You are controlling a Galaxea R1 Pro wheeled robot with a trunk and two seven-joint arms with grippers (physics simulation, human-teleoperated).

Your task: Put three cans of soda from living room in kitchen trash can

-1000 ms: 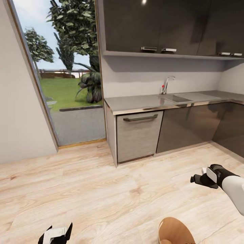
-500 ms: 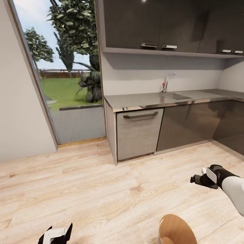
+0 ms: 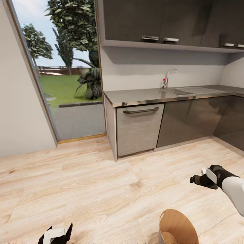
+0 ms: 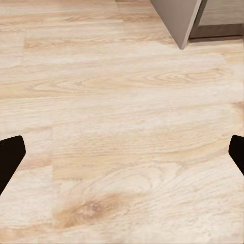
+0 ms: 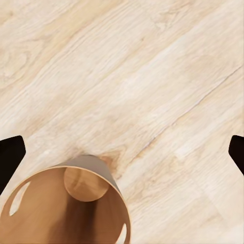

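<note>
I am in the kitchen, over its light wood floor [image 3: 101,189]. The tash can [image 3: 179,223], a round tapered bin with a brown wooden inside, stands on the floor at the lower right of the head view. My right gripper [image 3: 198,179] hangs open above and just right of it. In the right wrist view the bin [image 5: 30,223] lies below the open gripper [image 5: 122,152], and I see only its bare bottom inside. My left gripper [image 3: 57,234] is open over bare floor, with its dark fingertips [image 4: 10,157] far apart. The soda cans are out of view.
A steel counter [image 3: 142,96] with a sink and tap [image 3: 166,78] runs along the back wall. Below it are a steel-fronted drawer [image 3: 137,130] and dark cabinets [image 3: 186,122], with wall cabinets above. A tall glass door [image 3: 64,84] to the garden stands at the left.
The whole head view has shifted: the counter sits a bit higher in the picture and more of the bin shows, so the camera has moved. Both grippers hold the same pose.
</note>
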